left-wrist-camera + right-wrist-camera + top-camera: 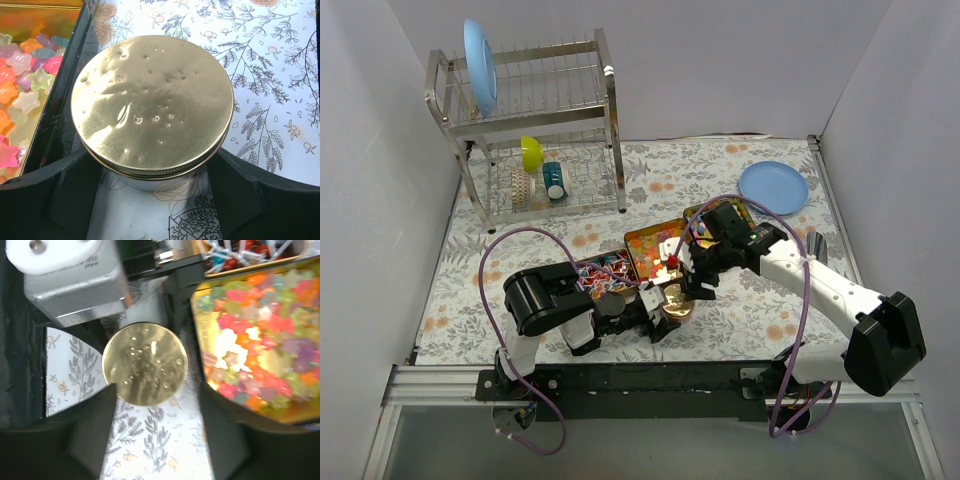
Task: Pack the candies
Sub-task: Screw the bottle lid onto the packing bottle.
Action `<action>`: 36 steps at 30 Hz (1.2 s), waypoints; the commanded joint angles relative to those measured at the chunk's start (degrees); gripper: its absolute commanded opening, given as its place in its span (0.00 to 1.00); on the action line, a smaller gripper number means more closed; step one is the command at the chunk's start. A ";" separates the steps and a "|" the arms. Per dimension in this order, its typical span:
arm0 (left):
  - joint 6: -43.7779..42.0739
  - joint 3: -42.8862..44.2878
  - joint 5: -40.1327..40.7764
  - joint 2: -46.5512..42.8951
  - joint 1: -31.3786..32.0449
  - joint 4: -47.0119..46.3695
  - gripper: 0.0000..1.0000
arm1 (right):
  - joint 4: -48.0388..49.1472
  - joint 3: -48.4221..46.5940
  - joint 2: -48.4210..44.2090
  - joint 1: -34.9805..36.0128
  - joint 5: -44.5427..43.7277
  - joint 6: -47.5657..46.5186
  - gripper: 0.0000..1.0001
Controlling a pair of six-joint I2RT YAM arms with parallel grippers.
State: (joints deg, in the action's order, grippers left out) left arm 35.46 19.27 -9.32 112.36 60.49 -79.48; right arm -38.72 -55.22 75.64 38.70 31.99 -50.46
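Observation:
The candies (655,243) are small star-shaped lumps in mixed bright colours, lying in an open gold tin (638,262) at the table's middle. They also show in the left wrist view (22,85) and the right wrist view (265,335). A glass jar with a gold lid (675,300) stands just in front of the tin. My left gripper (155,187) is shut on the jar (152,105), one finger on each side below the lid. My right gripper (155,405) is open and empty, hovering above the jar (145,364).
A second tin with wrapped sweets (603,272) lies left of the gold tin. A blue plate (773,186) lies at the back right. A metal dish rack (535,130) with a blue plate, a yellow bowl and cups stands at the back left.

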 commanded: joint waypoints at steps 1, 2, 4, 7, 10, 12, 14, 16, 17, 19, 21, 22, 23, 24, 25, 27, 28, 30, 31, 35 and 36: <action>0.13 -1.16 -0.78 1.90 0.07 8.47 0.00 | -8.45 -6.12 -1.55 -1.26 0.70 -8.58 0.90; 0.13 -1.07 -0.70 1.99 0.07 8.38 0.00 | -9.35 -6.04 -1.54 -1.26 1.14 -11.82 0.93; 0.13 -0.99 -0.79 2.08 0.07 8.29 0.00 | -10.85 -5.16 -1.02 -1.26 1.41 -20.85 0.98; 0.05 -0.99 -0.79 1.99 0.07 8.56 0.00 | -10.24 -3.67 0.99 -1.26 -0.17 -30.01 0.98; -0.22 -1.07 -0.61 1.73 0.07 8.91 0.00 | -13.48 -6.99 5.90 -1.17 0.17 -36.71 0.98; -0.31 -1.07 -0.52 1.64 0.07 8.99 0.00 | -17.15 -9.89 8.99 -1.17 1.14 -38.13 0.98; -0.39 -1.07 -0.43 1.64 0.07 9.08 0.00 | -19.54 -13.94 12.95 -1.08 2.37 -40.41 0.98; -0.39 -1.07 -0.35 1.64 0.07 9.08 0.00 | -22.71 -16.22 15.67 -0.82 2.81 -42.26 0.98; -0.39 -1.07 -0.35 1.64 0.07 9.08 0.00 | -23.50 -16.49 16.20 -0.82 2.82 -43.75 0.98; -0.39 -1.07 -0.26 1.73 0.07 9.00 0.00 | -24.29 -15.97 16.65 -0.64 2.90 -45.16 0.98; -0.31 -1.07 -0.17 1.81 0.07 8.99 0.00 | -25.26 -15.53 16.65 -0.20 2.47 -47.96 0.98; -0.31 -1.07 -0.08 1.81 0.07 8.99 0.00 | -27.09 -15.36 16.74 0.15 2.47 -48.94 0.98; -0.31 -1.07 -0.08 1.81 0.07 8.99 0.00 | -27.89 -15.35 16.82 0.24 2.38 -49.82 0.98; -0.31 -1.16 -0.17 1.81 0.07 8.99 0.00 | -28.77 -15.35 17.09 0.41 2.38 -50.70 0.98; -0.39 -1.07 -0.08 1.90 0.07 8.99 0.00 | -29.56 -15.35 17.26 0.76 2.38 -50.79 0.98; -0.22 -0.99 -0.17 1.99 0.07 8.91 0.00 | -29.40 -15.00 17.61 1.12 2.29 -50.10 0.98; -0.13 -0.90 -0.26 2.08 0.07 8.91 0.00 | -29.05 -14.74 17.70 1.38 2.38 -49.66 0.98; -0.13 -0.81 -0.35 2.25 0.07 8.91 0.00 | -27.12 -14.30 17.88 1.82 2.29 -48.78 0.98; 0.04 -0.81 -0.26 2.25 0.07 8.91 0.00 | -26.41 -14.13 18.05 2.25 2.29 -47.99 0.98; 0.04 -0.81 -0.43 2.34 0.07 8.99 0.00 | -24.65 -14.39 19.20 2.78 2.38 -47.19 0.98; 0.13 -0.72 -0.26 2.34 0.07 8.99 0.00 | -24.39 -14.39 19.63 2.87 2.20 -47.19 0.98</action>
State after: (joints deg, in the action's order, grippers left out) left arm 35.38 19.33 -9.61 112.36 60.49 -79.42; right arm -64.16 -69.52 93.93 40.88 32.84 -97.76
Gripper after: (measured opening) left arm 0.760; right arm 0.982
